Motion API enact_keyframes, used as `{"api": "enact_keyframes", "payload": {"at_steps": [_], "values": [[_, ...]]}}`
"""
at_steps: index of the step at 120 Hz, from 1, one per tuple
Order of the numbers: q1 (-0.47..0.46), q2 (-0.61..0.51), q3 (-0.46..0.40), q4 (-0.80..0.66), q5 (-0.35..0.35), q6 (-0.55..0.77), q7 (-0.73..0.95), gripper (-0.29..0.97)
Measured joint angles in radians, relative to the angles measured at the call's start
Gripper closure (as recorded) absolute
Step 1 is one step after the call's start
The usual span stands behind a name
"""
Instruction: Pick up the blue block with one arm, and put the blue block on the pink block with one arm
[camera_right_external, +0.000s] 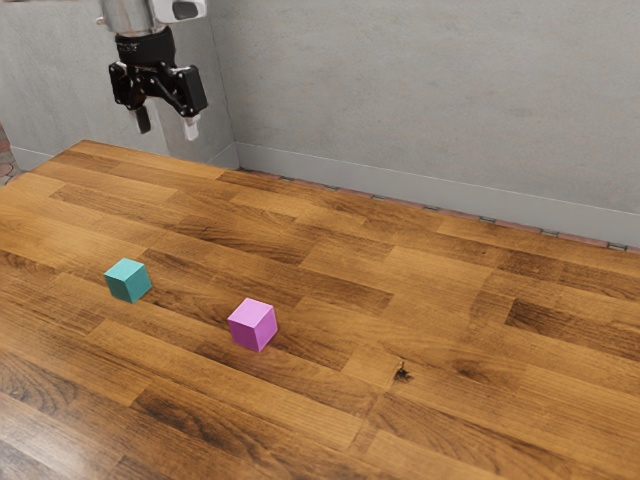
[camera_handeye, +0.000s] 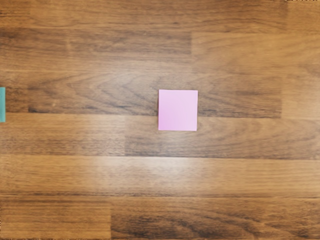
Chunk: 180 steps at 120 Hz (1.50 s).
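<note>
Away from the pink block (camera_handeye: 178, 110), the blue block (camera_handeye: 2, 104) appears cropped.

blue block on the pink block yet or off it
Off. The blue block sits on the table, apart from the pink block, whose top is bare; the gripper hangs open and empty above.
</note>
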Motion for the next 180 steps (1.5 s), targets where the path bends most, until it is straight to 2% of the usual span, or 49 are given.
{"api": "enact_keyframes", "payload": {"at_steps": [28, 38, 49, 68, 91, 110, 125, 141, 148, 161, 180], "values": [[0.004, 0.001, 0.010, 0.002, -0.004, -0.005, 0.003, 0.00], [0.000, -0.045, 0.003, 0.180, -0.006, -0.036, 0.004, 0.00], [0.004, -0.079, -0.043, 0.240, -0.007, -0.067, 0.005, 0.00], [-0.027, -0.040, -0.053, 0.211, 0.012, -0.065, 0.007, 0.00], [0.067, 0.052, -0.062, 0.163, 0.035, 0.000, 0.010, 0.00], [0.000, 0.078, -0.085, 0.115, 0.092, 0.018, 0.015, 0.00], [-0.071, 0.027, -0.007, -0.201, 0.108, 0.158, 0.019, 0.00], [-0.078, -0.009, 0.036, -0.364, 0.108, 0.271, 0.020, 0.00], [-0.094, -0.014, 0.075, -0.396, 0.101, 0.301, 0.021, 0.00], [-0.134, -0.012, 0.199, -0.414, 0.071, 0.353, 0.039, 0.00], [-0.023, 0.081, 0.285, -0.363, -0.015, 0.426, 0.115, 0.00]]}}
